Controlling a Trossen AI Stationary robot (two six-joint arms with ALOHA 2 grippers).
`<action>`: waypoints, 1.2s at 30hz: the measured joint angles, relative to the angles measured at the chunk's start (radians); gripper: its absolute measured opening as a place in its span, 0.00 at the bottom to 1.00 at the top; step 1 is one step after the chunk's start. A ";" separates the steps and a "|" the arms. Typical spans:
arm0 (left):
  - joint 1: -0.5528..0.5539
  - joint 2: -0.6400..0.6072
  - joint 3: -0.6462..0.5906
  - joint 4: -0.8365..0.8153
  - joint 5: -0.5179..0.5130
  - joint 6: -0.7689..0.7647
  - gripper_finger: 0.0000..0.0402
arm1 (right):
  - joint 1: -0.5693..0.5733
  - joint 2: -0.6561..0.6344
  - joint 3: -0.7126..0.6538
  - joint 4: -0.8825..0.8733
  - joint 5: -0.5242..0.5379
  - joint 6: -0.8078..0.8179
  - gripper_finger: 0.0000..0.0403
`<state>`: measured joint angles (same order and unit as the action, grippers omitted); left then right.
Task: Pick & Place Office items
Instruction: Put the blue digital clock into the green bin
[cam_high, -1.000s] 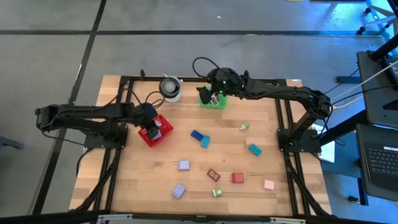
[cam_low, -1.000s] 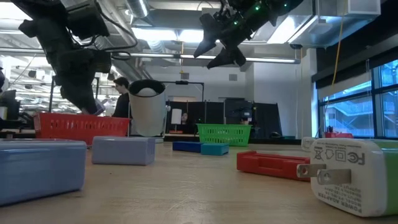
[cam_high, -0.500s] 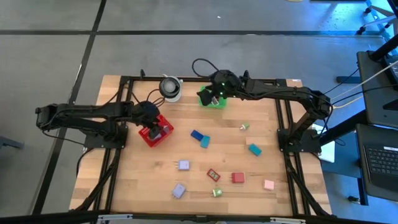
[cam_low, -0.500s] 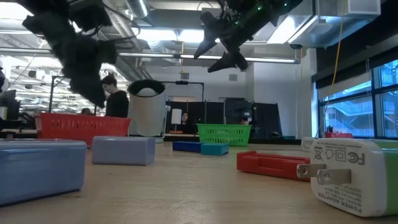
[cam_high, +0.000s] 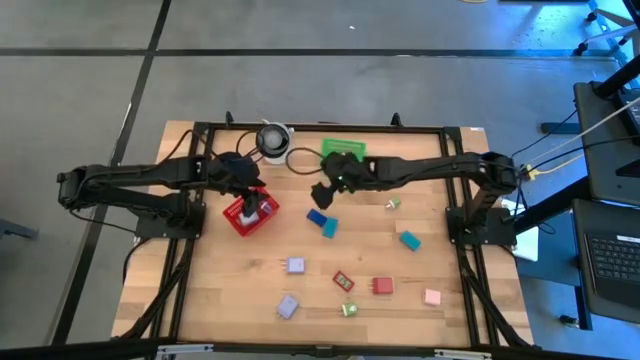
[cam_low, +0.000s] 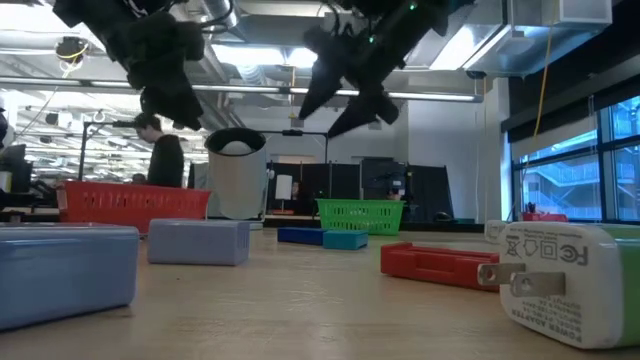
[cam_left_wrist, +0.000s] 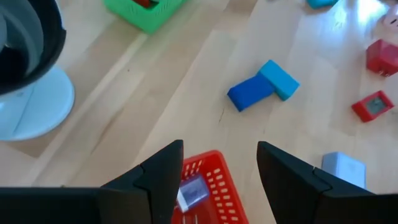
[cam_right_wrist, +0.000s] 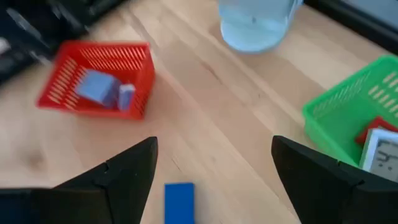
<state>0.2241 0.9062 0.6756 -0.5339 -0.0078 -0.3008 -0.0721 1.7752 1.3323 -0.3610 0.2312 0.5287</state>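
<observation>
Several tiny office items lie on the wooden table: a blue piece touching a teal one, lavender blocks, red pieces, a pink one. My right gripper hovers open just beyond the blue piece, between the two baskets. My left gripper hangs open over the far side of the red mesh basket, which holds a lavender piece. The green basket holds a red and a white item.
A white cylinder with a dark rim stands at the far edge between the arms, left of the green basket. A white plug adapter lies near the low camera. A black frame borders the table. People stand in the room behind.
My right gripper has swung from above the green basket toward the near edge and left, coming down over the blue piece. My left gripper has risen from the red basket and drawn back toward the far edge.
</observation>
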 joint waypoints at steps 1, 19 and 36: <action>0.000 0.000 0.005 0.000 0.000 0.000 0.50 | 0.004 0.015 0.000 0.002 -0.014 -0.005 0.79; 0.000 0.000 0.015 0.000 0.000 -0.008 0.48 | 0.024 0.260 0.001 0.095 -0.254 -0.073 0.79; 0.000 0.000 0.016 -0.016 0.000 0.061 0.46 | 0.059 0.332 0.001 0.125 -0.131 -0.222 0.75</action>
<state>0.2241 0.9066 0.6918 -0.5496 -0.0082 -0.2398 -0.0132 2.1071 1.3334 -0.2363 0.1002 0.3063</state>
